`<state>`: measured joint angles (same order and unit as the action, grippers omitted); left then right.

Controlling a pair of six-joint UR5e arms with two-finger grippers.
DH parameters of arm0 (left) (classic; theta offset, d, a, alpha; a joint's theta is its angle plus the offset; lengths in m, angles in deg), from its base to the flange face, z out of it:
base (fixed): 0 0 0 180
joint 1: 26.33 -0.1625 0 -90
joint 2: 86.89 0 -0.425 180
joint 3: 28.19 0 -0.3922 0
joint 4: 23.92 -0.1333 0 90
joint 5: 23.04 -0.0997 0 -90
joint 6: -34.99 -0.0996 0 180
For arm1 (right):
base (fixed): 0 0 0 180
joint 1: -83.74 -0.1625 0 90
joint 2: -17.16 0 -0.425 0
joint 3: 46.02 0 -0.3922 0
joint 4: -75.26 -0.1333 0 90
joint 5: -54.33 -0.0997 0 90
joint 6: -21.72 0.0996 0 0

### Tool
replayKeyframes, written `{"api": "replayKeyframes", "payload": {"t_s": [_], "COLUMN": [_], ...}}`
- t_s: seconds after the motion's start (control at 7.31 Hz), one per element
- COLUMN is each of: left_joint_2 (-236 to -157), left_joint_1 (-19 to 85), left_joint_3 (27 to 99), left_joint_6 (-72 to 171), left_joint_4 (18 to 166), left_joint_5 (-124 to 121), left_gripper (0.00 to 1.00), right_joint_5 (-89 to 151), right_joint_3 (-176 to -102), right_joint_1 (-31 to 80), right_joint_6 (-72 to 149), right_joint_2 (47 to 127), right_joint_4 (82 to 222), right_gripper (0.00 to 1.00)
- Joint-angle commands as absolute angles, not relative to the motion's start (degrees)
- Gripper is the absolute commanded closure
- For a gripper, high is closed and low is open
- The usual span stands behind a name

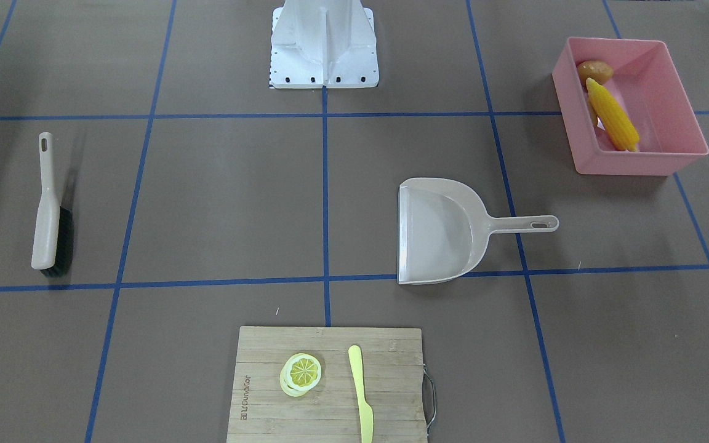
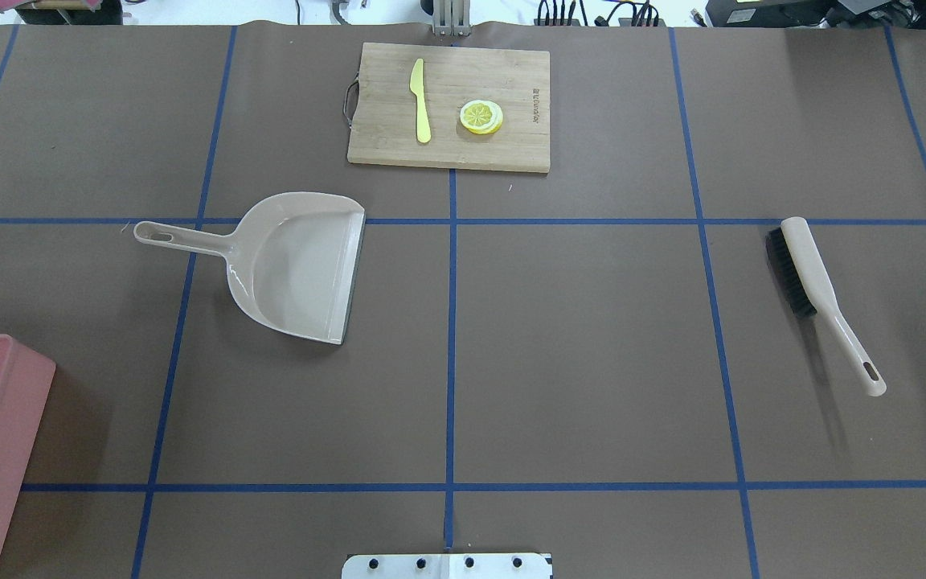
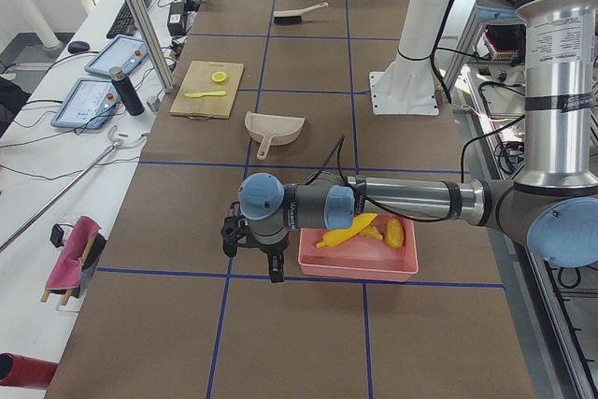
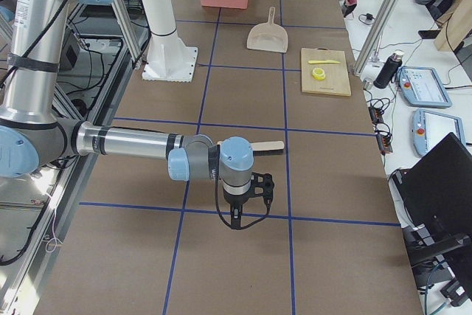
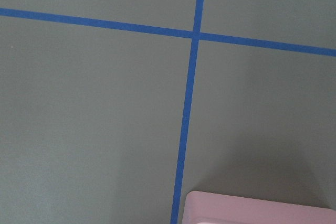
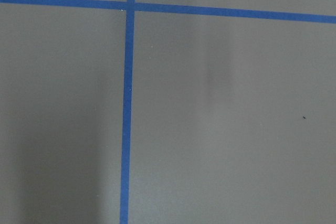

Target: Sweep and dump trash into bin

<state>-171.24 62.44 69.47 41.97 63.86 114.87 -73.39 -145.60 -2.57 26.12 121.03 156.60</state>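
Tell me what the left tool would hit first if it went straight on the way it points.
Probably the bare table: the left tool points down, and its wrist view shows table and blue tape, with the bin only at the bottom edge. Depth is unclear.

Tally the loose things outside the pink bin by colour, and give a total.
Beige: 2, the dustpan and the brush.
Yellow: 2, the lemon slice and the knife.
Wood: 1, the cutting board.
Total: 5.
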Motion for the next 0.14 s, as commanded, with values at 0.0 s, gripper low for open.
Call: {"api": "replayKeyframes", "payload": {"t_s": [0.0], "left_joint_2": [-171.09], "left_joint_1": [62.53], "left_joint_3": [69.72], "left_joint_6": [42.02], "left_joint_4": [63.79], "left_joint_5": [114.78], "left_gripper": [0.01], "right_joint_5": [-73.29], "right_joint_3": [-145.60], "right_joint_1": [-2.57], "right_joint_6": [26.12], "right_joint_2": [120.95], "right_joint_4": [156.56], "right_gripper": [0.00]}}
